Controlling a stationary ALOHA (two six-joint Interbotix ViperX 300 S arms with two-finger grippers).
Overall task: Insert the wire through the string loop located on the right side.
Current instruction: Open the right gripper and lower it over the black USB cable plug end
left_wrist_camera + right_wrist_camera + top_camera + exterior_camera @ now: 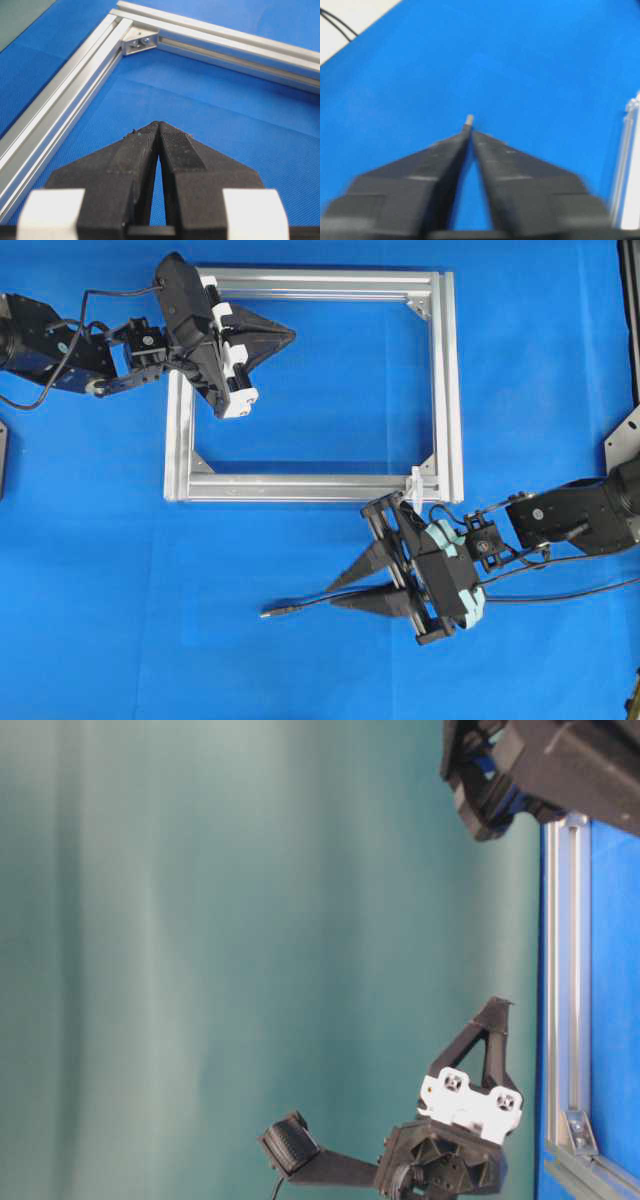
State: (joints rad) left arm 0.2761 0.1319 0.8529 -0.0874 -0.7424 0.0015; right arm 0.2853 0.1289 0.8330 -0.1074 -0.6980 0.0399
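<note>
The wire [310, 606] is lying on the blue worktop [300, 670] below the aluminium frame [452, 390], its plug tip [266, 613] pointing left. It is passing beneath the fingers of the right gripper [343, 595]; those jaws are nearly closed above it in the right wrist view, where only the tip [468, 119] is peeking out, blurred. The string loop [417, 483] is standing at the frame's lower right corner, just above that gripper; it is too small to make out clearly. The left gripper [290, 336] is hovering inside the frame with jaws pressed together, holding nothing. The table-level view is showing neither wire nor loop.
</note>
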